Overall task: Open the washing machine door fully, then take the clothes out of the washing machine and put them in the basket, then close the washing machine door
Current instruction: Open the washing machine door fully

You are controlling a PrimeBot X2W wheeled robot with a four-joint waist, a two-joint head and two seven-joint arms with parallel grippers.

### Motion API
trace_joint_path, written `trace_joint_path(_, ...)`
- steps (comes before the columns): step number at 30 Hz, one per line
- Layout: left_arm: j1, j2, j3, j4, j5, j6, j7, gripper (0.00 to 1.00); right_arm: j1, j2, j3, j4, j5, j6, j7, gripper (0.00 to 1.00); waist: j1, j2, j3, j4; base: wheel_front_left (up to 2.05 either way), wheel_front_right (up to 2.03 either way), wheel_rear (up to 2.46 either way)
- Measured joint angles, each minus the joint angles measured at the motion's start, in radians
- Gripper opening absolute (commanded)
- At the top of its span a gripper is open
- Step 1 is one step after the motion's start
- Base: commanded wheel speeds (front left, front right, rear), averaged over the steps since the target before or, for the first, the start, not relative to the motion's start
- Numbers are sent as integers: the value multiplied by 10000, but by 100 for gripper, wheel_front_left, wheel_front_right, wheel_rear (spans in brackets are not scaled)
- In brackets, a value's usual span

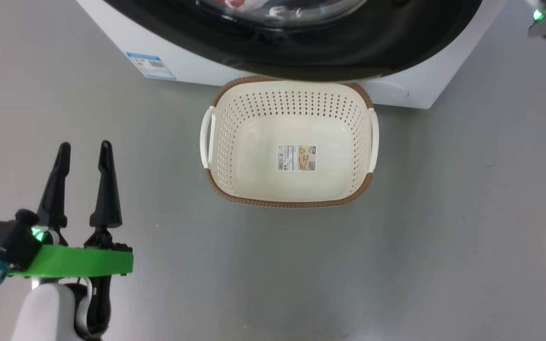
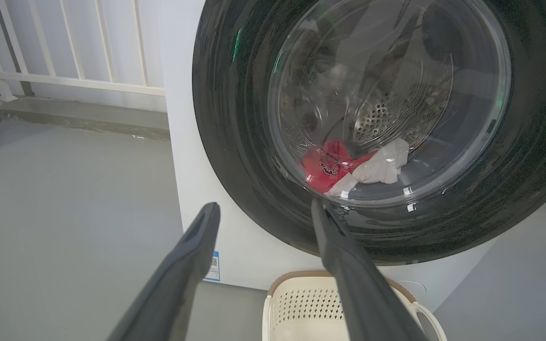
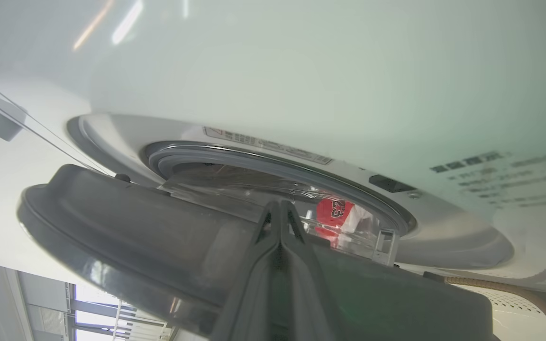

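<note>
I am working on the first step: getting the door [image 3: 126, 222] fully open. In the right wrist frame it is standing only slightly off the washing machine [image 3: 301, 71], with its grey inner face toward the lens and the gasket showing through the gap. My right pincer [image 3: 280, 208] is pressed shut on nothing, its tips sitting at the door's edge mid-frame; I cannot tell whether they are touching it. My left pincer [image 1: 85, 147] is hanging wide and empty at the lower left of the head frame.

The clothes [image 2: 349, 166], red and white, are lying low in the drum, right of centre in the left wrist frame. The basket [image 1: 292, 202] is sitting mouth up at the centre of the head frame, just under the door. Its long axis is running left to right, with a handle at each end.

Next, I judge, the right arm needs to be swinging the door outward along its hinge arc, passing clear above the basket.
</note>
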Motion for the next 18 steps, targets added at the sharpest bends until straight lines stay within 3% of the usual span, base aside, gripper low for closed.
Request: trace_joint_path(18,367,63,81,81,98,0,0,100,1493,355,382,-418,420,0,851,0,0,0,-894,-320,0,0,0)
